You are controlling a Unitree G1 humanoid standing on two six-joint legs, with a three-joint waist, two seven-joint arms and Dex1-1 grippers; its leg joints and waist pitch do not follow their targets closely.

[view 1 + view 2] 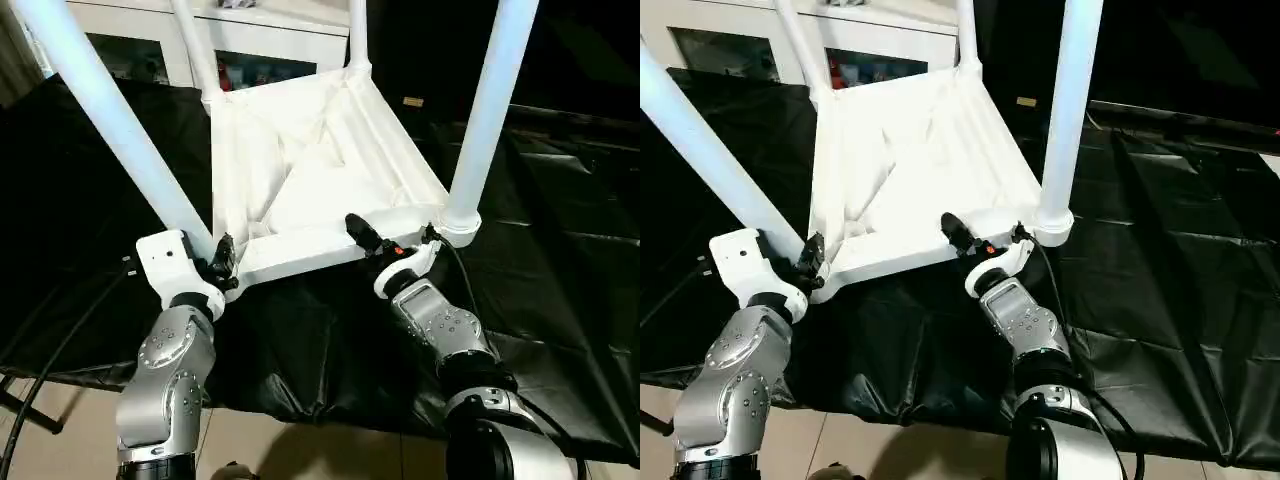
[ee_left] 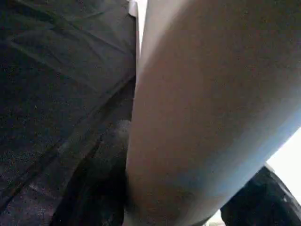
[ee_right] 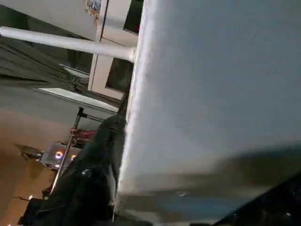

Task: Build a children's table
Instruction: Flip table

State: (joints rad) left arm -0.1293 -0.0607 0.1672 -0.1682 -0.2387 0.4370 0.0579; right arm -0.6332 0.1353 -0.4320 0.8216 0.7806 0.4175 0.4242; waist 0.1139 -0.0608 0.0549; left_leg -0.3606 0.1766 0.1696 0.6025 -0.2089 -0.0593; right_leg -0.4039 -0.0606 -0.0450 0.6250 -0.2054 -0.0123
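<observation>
Your children's table (image 1: 310,180) lies upside down on the black-sheeted tabletop (image 1: 560,300), ribbed underside facing you, all four legs seated in the corner sockets and rising up out of the head views. Its long axis runs away from you, so the near short rim sits right at both hands and neither arm has to reach.

The near-left leg (image 1: 110,120) slants up to your left from its socket; your left hand (image 1: 222,262) clamps the table at that corner, just at the leg's foot.

The near-right leg (image 1: 490,110) stands almost upright. Your right hand (image 1: 372,238) has its fingers either side of the near rim, just inboard of that socket; whether it already pinches I cannot tell.

There are no containers here.
</observation>
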